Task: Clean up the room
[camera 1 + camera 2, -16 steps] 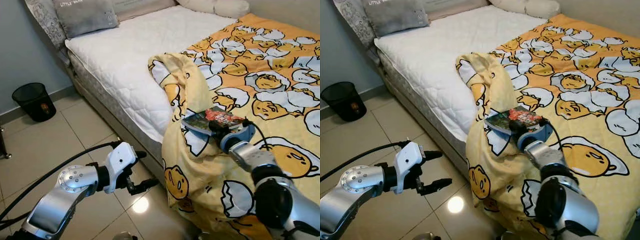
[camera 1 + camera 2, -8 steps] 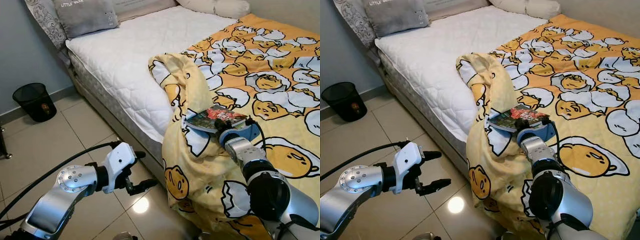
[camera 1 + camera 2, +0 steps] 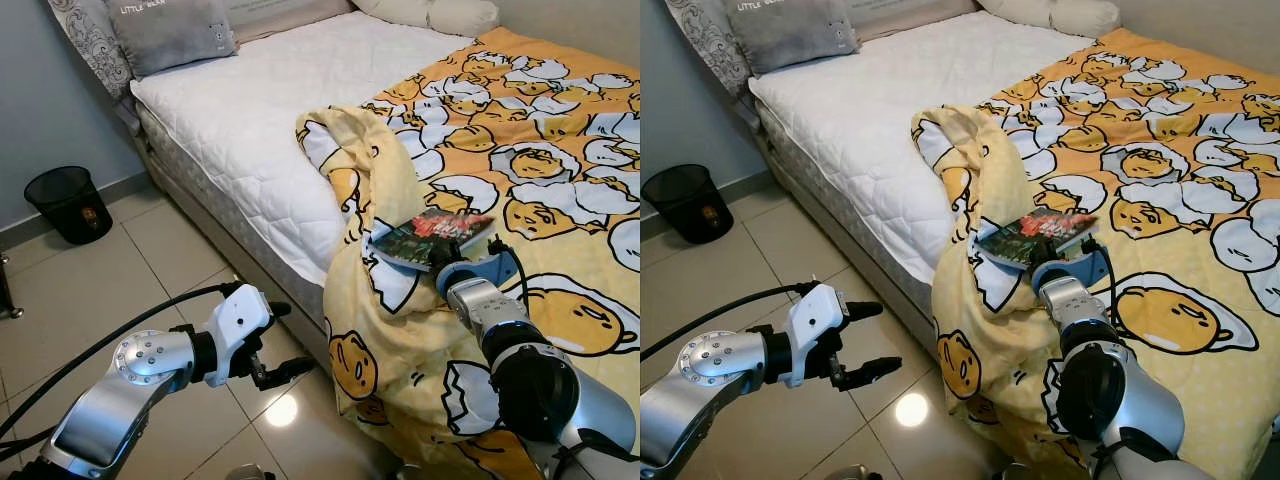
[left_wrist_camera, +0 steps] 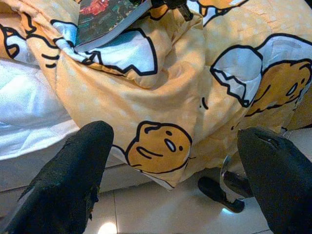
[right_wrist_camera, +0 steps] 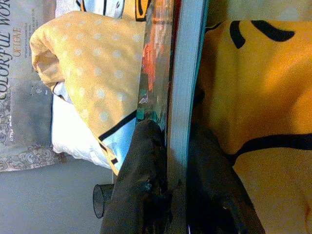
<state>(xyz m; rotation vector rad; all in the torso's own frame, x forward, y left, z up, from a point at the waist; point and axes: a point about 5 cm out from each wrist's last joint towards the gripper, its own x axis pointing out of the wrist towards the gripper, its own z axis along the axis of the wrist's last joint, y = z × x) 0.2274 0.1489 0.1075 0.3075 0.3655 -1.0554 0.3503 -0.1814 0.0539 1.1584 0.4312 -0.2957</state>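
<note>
A paperback book (image 3: 432,237) with a dark, colourful cover lies on the bunched yellow egg-pattern blanket (image 3: 540,150) at the bed's near edge. My right gripper (image 3: 444,258) is shut on the book's near edge. In the right wrist view one black finger (image 5: 141,185) lies on the cover and the other sits under the page block (image 5: 184,73). The book is tilted, its right end raised off the blanket. My left gripper (image 3: 283,340) hangs open over the tiled floor beside the bed, with nothing between its fingers (image 4: 73,180).
The blanket droops over the bed's side towards the floor (image 3: 970,370). The white mattress (image 3: 260,110) is bare on the left, with a grey pillow (image 3: 170,30) at the head. A black mesh bin (image 3: 68,202) stands by the wall. Tiled floor (image 3: 150,260) lies left of the bed.
The right wrist has shifted and turned a little, and the book's right end has tipped up off the blanket. The left arm has stayed where it was.
</note>
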